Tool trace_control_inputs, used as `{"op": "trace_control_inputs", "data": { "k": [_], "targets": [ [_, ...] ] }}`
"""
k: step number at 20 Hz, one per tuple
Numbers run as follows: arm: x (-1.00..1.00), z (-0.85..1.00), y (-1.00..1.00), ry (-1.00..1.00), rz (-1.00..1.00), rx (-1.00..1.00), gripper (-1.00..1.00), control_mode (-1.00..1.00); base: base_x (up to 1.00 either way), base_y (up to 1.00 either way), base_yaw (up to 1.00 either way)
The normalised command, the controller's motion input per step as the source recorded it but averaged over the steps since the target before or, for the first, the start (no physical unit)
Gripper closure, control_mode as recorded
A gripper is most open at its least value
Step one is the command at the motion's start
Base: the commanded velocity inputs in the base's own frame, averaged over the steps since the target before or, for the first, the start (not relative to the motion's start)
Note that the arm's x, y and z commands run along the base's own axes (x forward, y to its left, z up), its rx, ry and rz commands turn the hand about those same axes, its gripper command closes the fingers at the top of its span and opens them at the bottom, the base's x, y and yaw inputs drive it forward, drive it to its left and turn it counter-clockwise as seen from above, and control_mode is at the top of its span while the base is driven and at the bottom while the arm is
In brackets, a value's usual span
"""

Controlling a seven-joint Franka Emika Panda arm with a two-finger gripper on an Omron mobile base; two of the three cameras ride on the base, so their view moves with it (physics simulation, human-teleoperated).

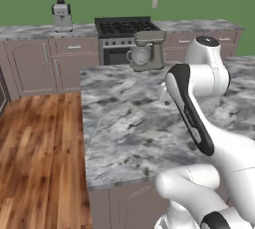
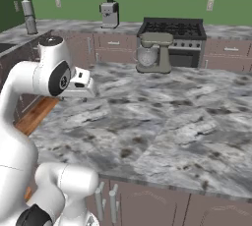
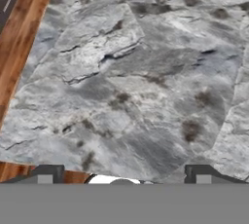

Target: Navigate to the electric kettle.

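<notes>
Your white jointed arm (image 1: 199,103) is folded in close over the near part of the grey-veined marble island counter (image 1: 124,128), and the two-finger gripper (image 3: 124,175) points down at bare stone with its dark fingertips (image 3: 46,174) set wide apart and nothing between them. Take the beige stand mixer with its steel bowl (image 2: 154,52), at the far edge of the island, as your marker. Behind the mixer is the black gas stove (image 2: 172,28); to the left of the mixer, on the back counter, stands the boxy white-and-black coffee machine (image 2: 109,14), which is not your goal. The small grey metal electric kettle with its dark lid (image 2: 29,16) sits further left of the mixer again, well past the coffee machine, on the counter by the green wall; it is small and blurred at this range, so I judge it to be the kettle by its shape and colour only. The island lies between you and it, so drive the base to the left of the mixer's side of the island, out over the brown wooden plank floor (image 1: 40,148), then turn toward the kettle. Keep the arm tucked as it is so nothing clips the island's edge, and stop with the kettle centred ahead and close
</notes>
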Motion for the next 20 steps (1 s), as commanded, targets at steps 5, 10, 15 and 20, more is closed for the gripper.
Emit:
{"op": "trace_control_inputs", "data": {
  "k": [5,10,15,20],
  "targets": [
    [0.00,0.00,0.00,0.00,0.00,0.00,-1.00,1.00,-0.52,0.80,0.18],
    [0.00,0.00,0.00,0.00,0.00,0.00,-1.00,1.00,-0.16,1.00,0.21],
    [0.00,0.00,0.00,0.00,0.00,0.00,-1.00,1.00,0.23,1.00,0.11],
    [0.00,0.00,0.00,0.00,0.00,0.00,-1.00,1.00,0.94,1.00,0.01]
  ]
}}
